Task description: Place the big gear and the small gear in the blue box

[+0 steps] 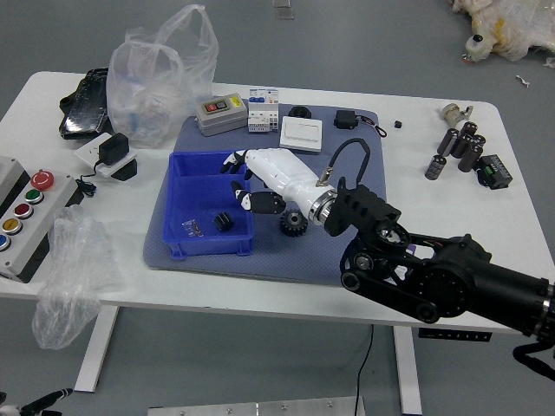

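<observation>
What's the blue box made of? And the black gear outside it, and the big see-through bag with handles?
The blue box looks like smooth, hard plastic: even color, stiff straight walls. The black gear is dark with chunky teeth; it could be plastic or metal, I can't tell. The bag seems to be thin, shiny plastic, because it's crinkly and clear.

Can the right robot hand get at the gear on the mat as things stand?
Probably yes: the right robot hand is open and empty near the gear, which lies uncovered on the mat outside the blue box. It would likely need to draw back first.
</observation>
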### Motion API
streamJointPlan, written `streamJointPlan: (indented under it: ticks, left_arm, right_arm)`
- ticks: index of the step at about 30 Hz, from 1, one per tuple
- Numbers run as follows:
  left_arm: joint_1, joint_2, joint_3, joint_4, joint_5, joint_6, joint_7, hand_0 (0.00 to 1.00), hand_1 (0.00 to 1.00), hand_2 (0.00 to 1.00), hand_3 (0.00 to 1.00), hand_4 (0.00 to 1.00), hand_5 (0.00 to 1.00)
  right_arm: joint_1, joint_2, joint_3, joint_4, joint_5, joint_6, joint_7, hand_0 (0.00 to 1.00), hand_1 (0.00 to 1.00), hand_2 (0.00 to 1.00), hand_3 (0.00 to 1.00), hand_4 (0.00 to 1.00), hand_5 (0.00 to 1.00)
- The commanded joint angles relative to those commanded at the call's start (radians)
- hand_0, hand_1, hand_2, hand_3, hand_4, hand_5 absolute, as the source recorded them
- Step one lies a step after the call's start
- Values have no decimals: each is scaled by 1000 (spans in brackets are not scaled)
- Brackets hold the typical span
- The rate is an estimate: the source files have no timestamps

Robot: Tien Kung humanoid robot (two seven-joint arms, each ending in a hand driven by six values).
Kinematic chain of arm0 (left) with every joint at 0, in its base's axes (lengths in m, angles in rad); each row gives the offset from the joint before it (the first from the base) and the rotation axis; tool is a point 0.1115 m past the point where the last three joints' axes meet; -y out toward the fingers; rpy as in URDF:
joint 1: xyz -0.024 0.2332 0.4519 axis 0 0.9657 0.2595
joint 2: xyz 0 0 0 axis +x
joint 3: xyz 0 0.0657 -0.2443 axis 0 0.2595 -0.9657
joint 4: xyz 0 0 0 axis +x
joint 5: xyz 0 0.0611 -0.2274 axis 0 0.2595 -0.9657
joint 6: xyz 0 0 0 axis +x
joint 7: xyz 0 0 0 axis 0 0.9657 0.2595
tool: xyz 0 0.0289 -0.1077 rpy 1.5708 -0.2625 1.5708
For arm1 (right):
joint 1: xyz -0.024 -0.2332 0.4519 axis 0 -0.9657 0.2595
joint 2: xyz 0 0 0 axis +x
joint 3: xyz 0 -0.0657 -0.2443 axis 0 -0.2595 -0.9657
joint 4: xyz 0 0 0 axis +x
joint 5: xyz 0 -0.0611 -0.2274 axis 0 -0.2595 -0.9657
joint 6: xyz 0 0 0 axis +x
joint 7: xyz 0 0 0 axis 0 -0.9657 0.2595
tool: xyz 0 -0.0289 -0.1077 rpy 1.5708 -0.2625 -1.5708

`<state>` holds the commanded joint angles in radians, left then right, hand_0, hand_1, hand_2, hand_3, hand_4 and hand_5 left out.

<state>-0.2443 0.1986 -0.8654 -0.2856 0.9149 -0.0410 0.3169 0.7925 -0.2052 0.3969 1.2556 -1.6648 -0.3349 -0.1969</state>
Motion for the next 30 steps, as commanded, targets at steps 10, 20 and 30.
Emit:
streamJointPlan:
  ticks: [10, 20, 30]
  left_arm:
    - [-1, 2, 4, 1, -3, 0, -5, 729, 697, 697, 741, 839, 693]
    - [1, 2, -3, 1, 3, 1, -3, 729, 697, 698, 746, 840, 692]
    - [0, 1, -4, 2, 4, 0, -5, 729, 697, 698, 746, 840, 692]
  right_arm:
    - [-34, -26, 74, 30, -13, -29, -41, 322, 591, 851, 921, 775, 269]
    - [-34, -26, 63, 26, -12, -15, -59, 323, 589, 852, 923, 779, 272]
    - [-33, -24, 51, 22, -9, -7, -68, 323, 587, 852, 924, 778, 273]
